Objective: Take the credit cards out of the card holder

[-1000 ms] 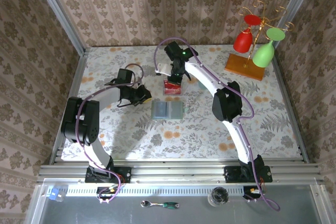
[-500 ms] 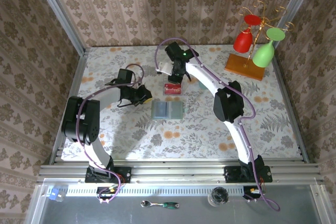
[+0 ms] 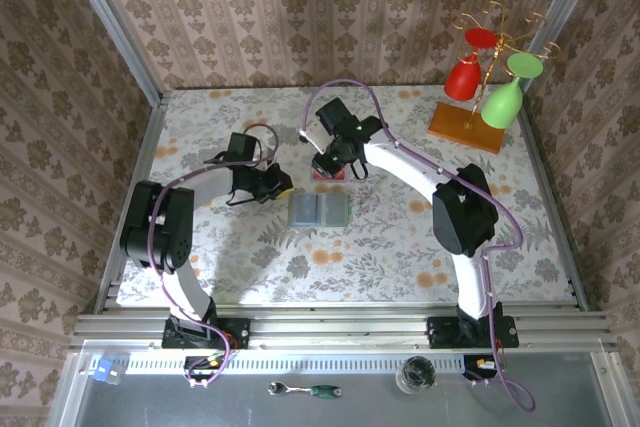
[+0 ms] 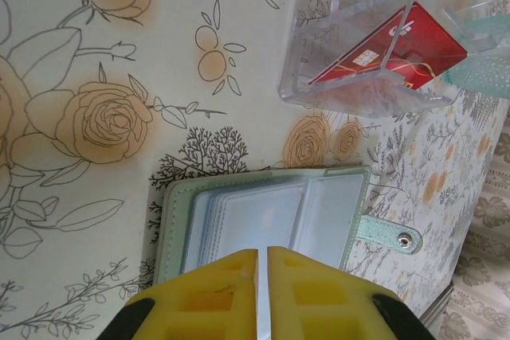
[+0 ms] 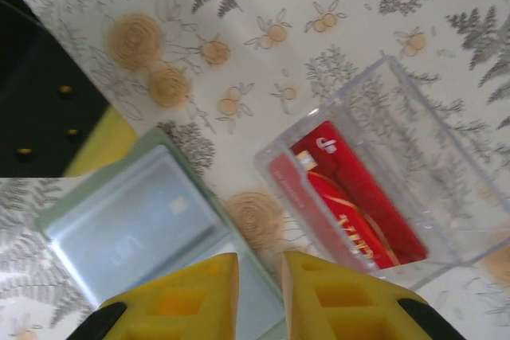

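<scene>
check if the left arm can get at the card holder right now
Probably yes: the left gripper, jaws shut, hangs at the edge of the open card holder with nothing between them; the right gripper is off by the clear box.

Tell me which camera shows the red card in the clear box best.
The left wrist view: the red card is sharp inside the clear box, chip visible. The right wrist view shows the card larger but blurred; the top view, a small red patch.
</scene>
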Tool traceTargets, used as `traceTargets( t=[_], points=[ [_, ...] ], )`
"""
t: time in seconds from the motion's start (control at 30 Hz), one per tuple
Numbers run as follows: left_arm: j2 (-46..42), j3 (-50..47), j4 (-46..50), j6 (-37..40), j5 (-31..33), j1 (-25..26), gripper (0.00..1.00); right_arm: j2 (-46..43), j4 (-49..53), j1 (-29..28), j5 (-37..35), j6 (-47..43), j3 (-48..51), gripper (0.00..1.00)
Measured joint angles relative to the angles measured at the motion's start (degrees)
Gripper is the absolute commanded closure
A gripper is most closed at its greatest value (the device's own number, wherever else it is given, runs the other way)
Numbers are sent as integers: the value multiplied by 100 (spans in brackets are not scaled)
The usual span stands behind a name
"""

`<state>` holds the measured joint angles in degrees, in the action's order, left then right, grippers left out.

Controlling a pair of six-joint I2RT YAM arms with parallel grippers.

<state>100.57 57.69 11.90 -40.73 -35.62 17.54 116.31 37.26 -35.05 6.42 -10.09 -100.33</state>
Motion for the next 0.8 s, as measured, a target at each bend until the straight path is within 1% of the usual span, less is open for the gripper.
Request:
traceTargets(
  t=[0.2,0.37,0.63,0.73,0.8],
  points=[
    [9,-238,-140,0,-2,7,90,-402,-789,-20,251,1453,1084,76],
    [11,-437,-254,-20,0,46,91,-435,-1211,-20,560,2546,1624,77],
    [11,-662,-363,-46,-7,81,92,-435,-1655,-9,1154,3818,1937,80],
    [11,-710,-389,-66,-15,81,92,-426,-1749,-9,1405,4157,1941,78],
    [11,-721,-409,-68,-17,81,92,-367,-1784,-2,1615,4352,1921,74]
  ],
)
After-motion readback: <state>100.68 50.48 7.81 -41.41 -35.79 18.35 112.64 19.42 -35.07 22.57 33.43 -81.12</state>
